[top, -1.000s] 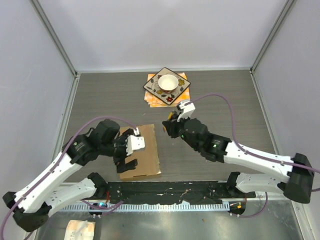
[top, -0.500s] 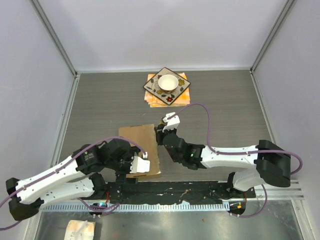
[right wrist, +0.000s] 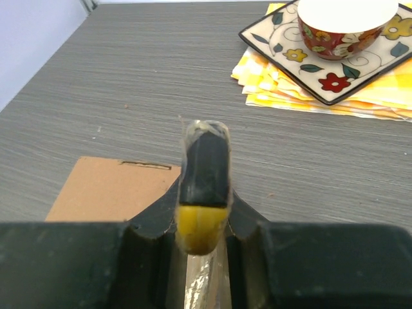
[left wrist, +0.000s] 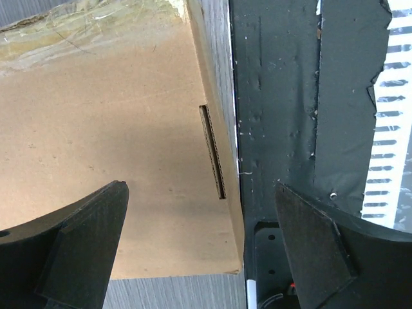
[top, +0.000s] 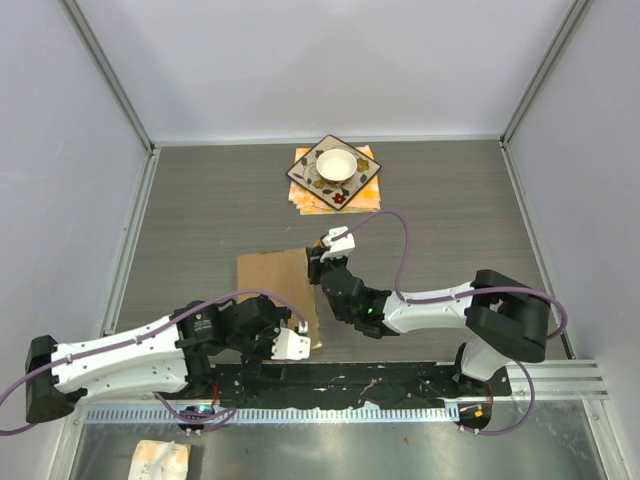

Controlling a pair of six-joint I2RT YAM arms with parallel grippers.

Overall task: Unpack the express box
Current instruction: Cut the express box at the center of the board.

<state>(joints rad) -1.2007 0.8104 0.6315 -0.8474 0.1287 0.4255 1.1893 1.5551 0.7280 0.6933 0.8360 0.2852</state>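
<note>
The express box (top: 271, 276) is a flat brown cardboard box lying near the table's front edge, with clear tape along one side (left wrist: 84, 29) and a slot cut by its edge (left wrist: 213, 151). My left gripper (top: 283, 338) hovers over the box's near edge, left of its middle, open wide (left wrist: 199, 188), holding nothing. My right gripper (top: 320, 268) is held above the table by the box's far right corner, shut on a black and yellow tool (right wrist: 205, 183) wrapped in clear tape. A corner of the box (right wrist: 109, 190) shows to the tool's left.
A patterned square plate (top: 312, 180) with a white bowl (top: 335, 163) rests on a yellow checked cloth (top: 370, 185) at the far middle; in the right wrist view the plate (right wrist: 283, 55) lies ahead to the right. A black base strip (left wrist: 277, 116) borders the box's near side. Grey walls close the sides.
My left arm has drawn back toward the near edge, its gripper sliding from the box's middle to its near edge, left of the middle. My right arm has swung left and down to the box's far right corner.
</note>
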